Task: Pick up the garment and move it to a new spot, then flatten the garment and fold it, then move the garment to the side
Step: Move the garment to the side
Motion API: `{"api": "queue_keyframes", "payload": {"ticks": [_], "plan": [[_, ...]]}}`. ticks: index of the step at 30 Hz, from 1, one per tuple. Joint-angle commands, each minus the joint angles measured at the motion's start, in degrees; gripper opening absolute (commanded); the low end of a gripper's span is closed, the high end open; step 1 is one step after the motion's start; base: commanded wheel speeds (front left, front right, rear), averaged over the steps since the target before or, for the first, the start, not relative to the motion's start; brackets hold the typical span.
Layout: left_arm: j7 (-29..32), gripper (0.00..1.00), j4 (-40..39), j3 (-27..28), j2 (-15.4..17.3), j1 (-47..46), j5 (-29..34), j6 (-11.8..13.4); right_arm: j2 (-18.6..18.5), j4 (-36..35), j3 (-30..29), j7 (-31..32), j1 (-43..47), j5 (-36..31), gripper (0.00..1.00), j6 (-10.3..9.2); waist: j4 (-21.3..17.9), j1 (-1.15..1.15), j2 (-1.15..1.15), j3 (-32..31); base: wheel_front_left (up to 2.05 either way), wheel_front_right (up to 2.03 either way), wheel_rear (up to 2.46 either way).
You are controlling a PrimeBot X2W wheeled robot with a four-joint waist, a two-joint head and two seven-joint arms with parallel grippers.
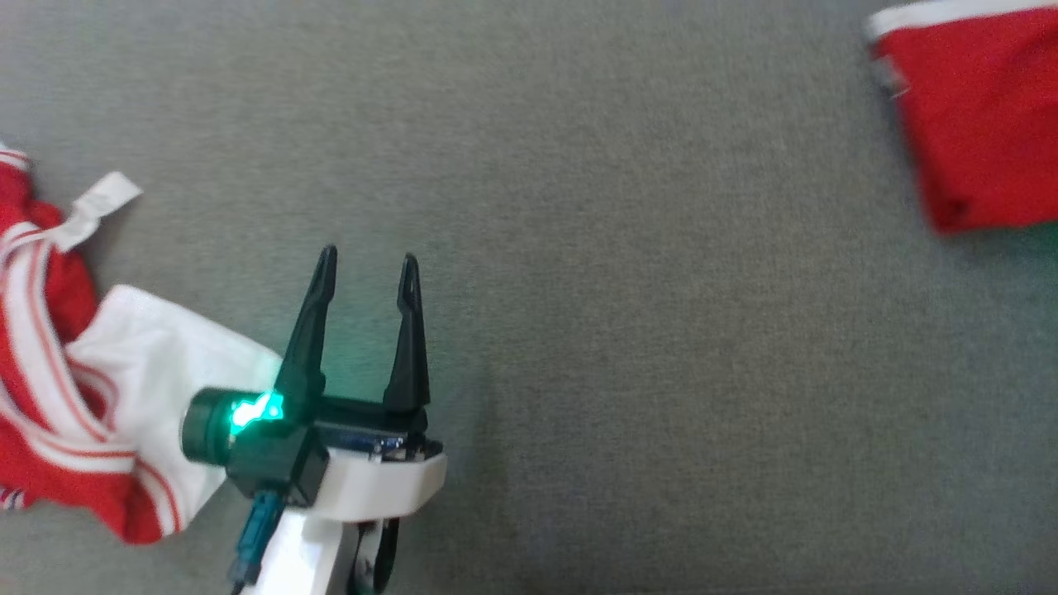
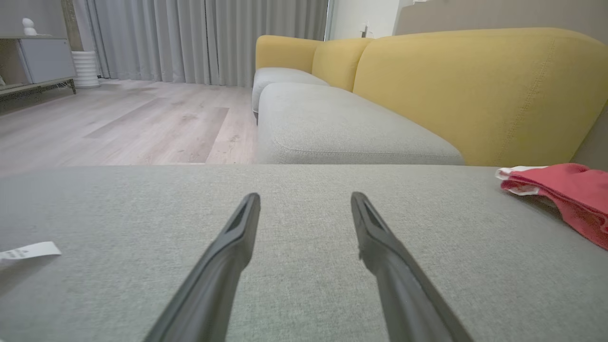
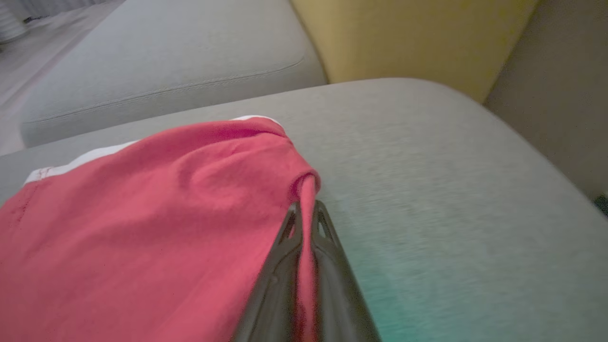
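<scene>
Grey woven upholstery makes up the surface (image 1: 661, 289) across the head view, bare through the middle. The left gripper (image 1: 369, 254) rises at the lower left, its two dark fingers apart and holding nothing, a green light glowing at its base. Beside it, a crumpled heap of red and white striped clothes (image 1: 50, 347) runs off the left edge, with a white strip (image 1: 103, 202) sticking out on top. Well apart from it, at the upper right corner, lies the red garment (image 1: 984, 124) with its white trim, blurred and cut off by the frame. The left wrist view looks low along the surface between the spread fingers and adds the room: a sofa (image 2: 475, 95) with yellow backs and grey seats, a pale wooden floor (image 2: 118, 123), grey curtains (image 2: 190, 38) and a low cabinet (image 2: 45, 59). The red garment sits at the right edge of that view, partly cut off. The right wrist view shows the right gripper (image 3: 308, 209) with its fingers pressed together on a pinched fold at the edge of the red garment, which spreads to the left over the surface. The upholstery to the right of the gripper is smeared with blur.
</scene>
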Motion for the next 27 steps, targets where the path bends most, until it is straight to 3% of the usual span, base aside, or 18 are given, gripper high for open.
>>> {"api": "queue_keyframes", "payload": {"ticks": [1,7,11,19,20,21,24,27], "plan": [[-0.28,1.00,-1.56,1.43,-0.14,-1.97,0.89,-0.52,-4.20,-0.23,-1.65,-1.47,-0.83,0.06,0.00,-0.05,-2.46,-0.01,0.00,3.43,0.00,0.00,0.00],[-0.28,1.00,-1.16,1.64,-0.14,-4.92,1.82,-1.61,-8.29,-1.90,-3.80,-1.09,-1.22,0.08,0.00,-0.05,-3.10,-0.01,0.00,6.73,0.00,0.00,0.00],[-0.28,1.00,-0.87,1.54,-0.14,-6.83,1.90,-2.31,-11.63,-0.69,-7.79,-3.54,-1.37,-4.51,0.00,-0.05,-2.34,-0.01,0.00,8.50,0.00,0.00,0.00],[-0.28,1.00,-0.26,0.80,-0.14,-7.17,0.91,-2.05,-10.86,1.03,-16.13,-3.98,0.07,-12.94,0.00,-0.05,-0.68,-0.01,0.00,8.63,0.00,0.00,0.00],[-0.28,1.00,-0.15,0.71,-0.14,-7.08,0.79,-2.01,-10.43,1.35,-17.02,-3.65,0.12,-14.47,0.41,-0.05,-0.55,-0.01,0.00,8.42,0.00,0.00,0.00],[-0.28,1.00,-0.01,0.63,-0.14,-6.98,0.69,-1.98,-9.90,1.49,-17.99,-3.64,0.08,-16.08,1.00,-0.05,-0.43,-0.01,0.00,8.14,0.00,0.00,0.00],[-0.28,1.00,0.34,0.73,-0.14,-6.56,0.61,-1.83,-7.91,0.36,-19.82,-4.56,0.17,-22.22,1.00,-0.05,-0.37,-0.01,0.00,6.79,0.00,0.00,0.00],[-0.28,1.00,0.64,1.18,-0.14,-5.97,0.77,-1.71,-3.28,-2.47,-21.09,-6.68,0.67,-27.17,1.00,-0.05,-0.41,-0.01,0.00,4.61,0.00,0.00,0.00]]}}
